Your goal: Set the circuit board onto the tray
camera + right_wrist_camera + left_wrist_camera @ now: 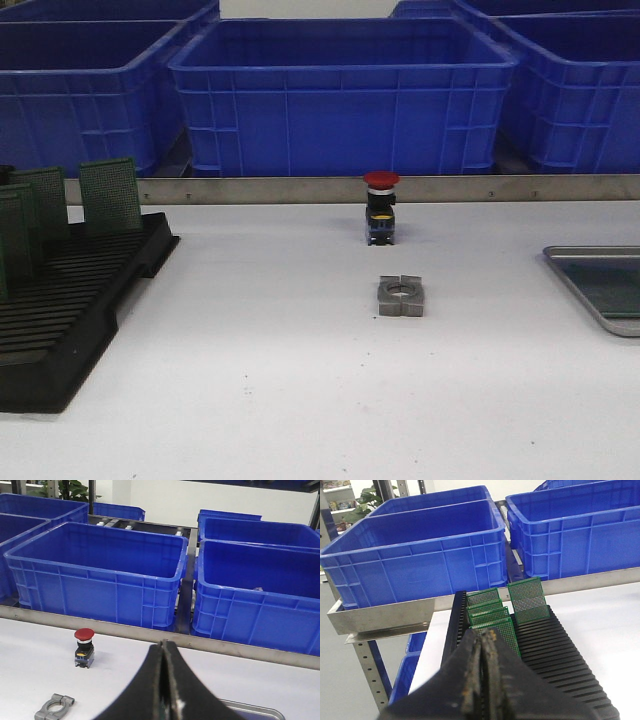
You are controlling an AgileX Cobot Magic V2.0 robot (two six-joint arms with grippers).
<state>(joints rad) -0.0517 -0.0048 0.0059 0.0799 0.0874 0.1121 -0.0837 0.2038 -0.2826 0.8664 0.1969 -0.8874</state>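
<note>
Front view: circuit boards upright in black rack; metal tray well apart, bare where visible. Left gripper and right gripper closed, holding nothing. Either pre-pick or post-placement; tray partly cropped.

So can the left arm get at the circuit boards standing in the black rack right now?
Probably yes. The left pincer, shut and empty, hangs just over the black rack, and the circuit boards stand upright ahead of it with nothing between.
</note>
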